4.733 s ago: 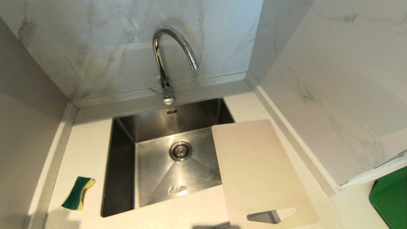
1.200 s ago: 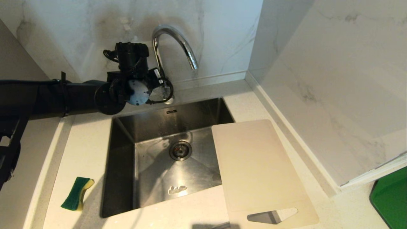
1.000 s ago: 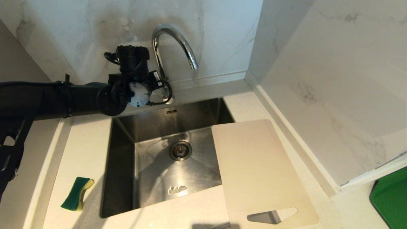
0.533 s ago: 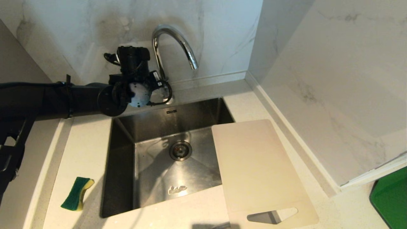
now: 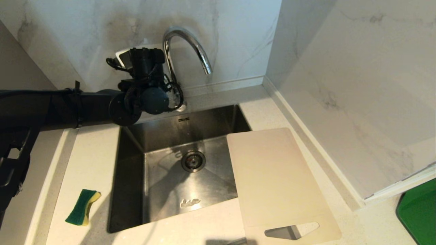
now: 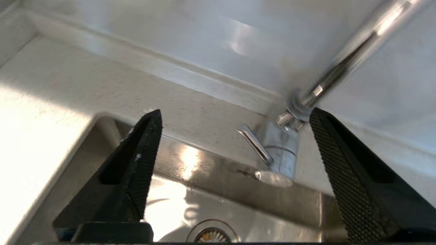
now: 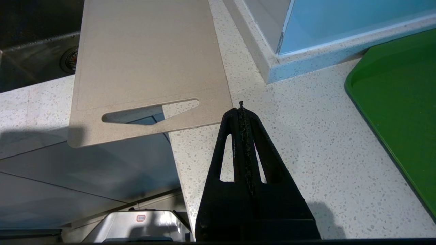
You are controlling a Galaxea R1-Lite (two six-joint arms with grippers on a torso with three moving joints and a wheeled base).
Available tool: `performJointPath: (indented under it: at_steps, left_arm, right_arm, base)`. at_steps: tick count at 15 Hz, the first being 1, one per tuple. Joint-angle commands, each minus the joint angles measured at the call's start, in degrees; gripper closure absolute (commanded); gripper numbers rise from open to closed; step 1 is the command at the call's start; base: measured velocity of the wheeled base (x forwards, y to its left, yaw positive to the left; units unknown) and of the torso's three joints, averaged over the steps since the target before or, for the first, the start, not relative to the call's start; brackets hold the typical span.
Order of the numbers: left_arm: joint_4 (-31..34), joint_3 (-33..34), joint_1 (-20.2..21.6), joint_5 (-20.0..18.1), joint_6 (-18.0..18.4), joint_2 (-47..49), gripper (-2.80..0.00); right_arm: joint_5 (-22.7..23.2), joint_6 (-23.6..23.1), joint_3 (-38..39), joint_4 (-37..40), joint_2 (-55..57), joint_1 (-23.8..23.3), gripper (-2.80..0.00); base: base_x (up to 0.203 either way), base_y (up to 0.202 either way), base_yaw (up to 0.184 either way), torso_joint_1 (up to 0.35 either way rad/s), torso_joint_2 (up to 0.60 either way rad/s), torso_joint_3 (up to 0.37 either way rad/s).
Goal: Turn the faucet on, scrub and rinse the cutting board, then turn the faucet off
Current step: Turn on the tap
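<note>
The chrome faucet [image 5: 185, 44] rises behind the sink [image 5: 131, 177], and no water stream shows under its spout. My left arm [image 5: 85, 107] reaches in from the left to the faucet's base. My left gripper [image 6: 235, 115] is open wide, with the thin side lever [image 6: 253, 143] and the faucet base [image 6: 284, 153] between its fingers, apart from both. The beige cutting board [image 5: 276, 180] lies flat to the right of the sink, overlapping the basin's right edge. My right gripper [image 7: 241, 109] is shut and empty, over the counter beside the cutting board's [image 7: 146, 58] handle end.
A green-and-yellow sponge [image 5: 82, 206] lies on the counter left of the sink. A green tray [image 5: 419, 214] sits at the far right. Marble walls close in behind and to the right. The drain [image 5: 193, 161] is in the basin's middle.
The left arm came in to the faucet base, where it was absent several seconds ago. Over the last second its wrist has turned and shifted slightly right, its pale round face now looking dark.
</note>
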Motion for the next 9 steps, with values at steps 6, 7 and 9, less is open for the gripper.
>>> performJointPath:
  at_steps: [6, 7, 9]
  left_arm:
    - [4.2, -0.5, -0.5, 0.1, -10.5, 2.0, -2.8]
    - [4.7, -0.5, -0.5, -0.2, -11.1, 2.1, -2.8]
    - [6.8, -0.5, -0.1, -1.6, -12.5, 2.3, -2.8]
  right_arm:
    - [0.0, 0.0, 0.0, 0.0, 0.1, 0.0, 0.0]
    - [0.0, 0.0, 0.0, 0.0, 0.1, 0.0, 0.0]
    - [0.0, 0.0, 0.0, 0.0, 0.1, 0.0, 0.0]
  base:
    - [0.0, 0.0, 0.0, 0.0, 0.0, 0.0]
    - [0.0, 0.0, 0.0, 0.0, 0.0, 0.0]
    - [0.0, 0.0, 0.0, 0.0, 0.0, 0.0]
